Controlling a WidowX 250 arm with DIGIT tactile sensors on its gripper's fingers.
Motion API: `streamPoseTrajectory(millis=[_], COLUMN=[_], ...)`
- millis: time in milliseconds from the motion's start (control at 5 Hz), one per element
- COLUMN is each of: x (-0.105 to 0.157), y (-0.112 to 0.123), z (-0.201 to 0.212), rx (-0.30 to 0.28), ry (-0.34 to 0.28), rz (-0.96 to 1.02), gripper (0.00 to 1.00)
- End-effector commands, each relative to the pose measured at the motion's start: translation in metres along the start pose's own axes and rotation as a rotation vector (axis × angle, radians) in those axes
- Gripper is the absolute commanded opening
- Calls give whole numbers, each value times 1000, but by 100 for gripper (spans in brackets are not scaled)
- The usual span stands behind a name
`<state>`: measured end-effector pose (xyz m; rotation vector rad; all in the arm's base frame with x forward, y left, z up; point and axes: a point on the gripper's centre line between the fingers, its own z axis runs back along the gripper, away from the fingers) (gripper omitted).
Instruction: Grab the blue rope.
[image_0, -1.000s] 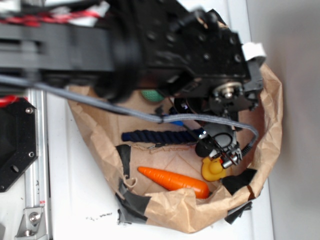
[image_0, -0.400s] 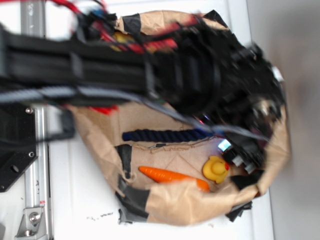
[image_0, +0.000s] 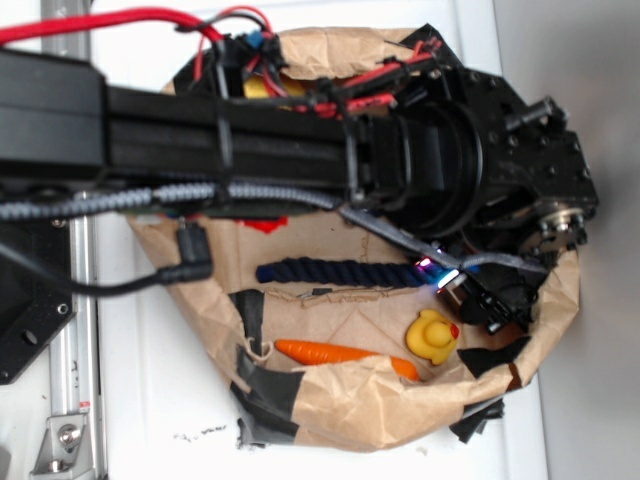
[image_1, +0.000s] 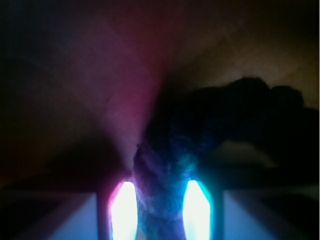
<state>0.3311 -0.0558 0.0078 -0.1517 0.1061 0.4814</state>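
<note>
The gripper (image_1: 160, 212) is pinching one end of the blue rope (image_0: 335, 271), which is lying in the paper bag (image_0: 380, 410) above the carrot (image_0: 340, 354).

We can read no text, label, brand, number or sign in either view. The paper bag (image_0: 350, 400) shows plain brown paper with black tape patches and no print. The arm (image_0: 300, 140) carries no legible marking. The wrist view is dark, lit only by two glowing strips, and nothing can be read there.
</note>
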Motion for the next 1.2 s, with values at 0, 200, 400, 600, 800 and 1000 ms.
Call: streamPoseTrajectory(millis=[0,200,400,600,800,1000], x=[-24,-38,-50,-62,-68,-68], y=[-21,8,30,33,26,24], z=[-4,44,94,142,151,153], rx=[-37,55,112,81,89,104], ry=[29,-105,-191,-213,-186,-185], rz=[-157,-345,-372,-451,-459,-452], gripper=[0,0,0,0,0,0])
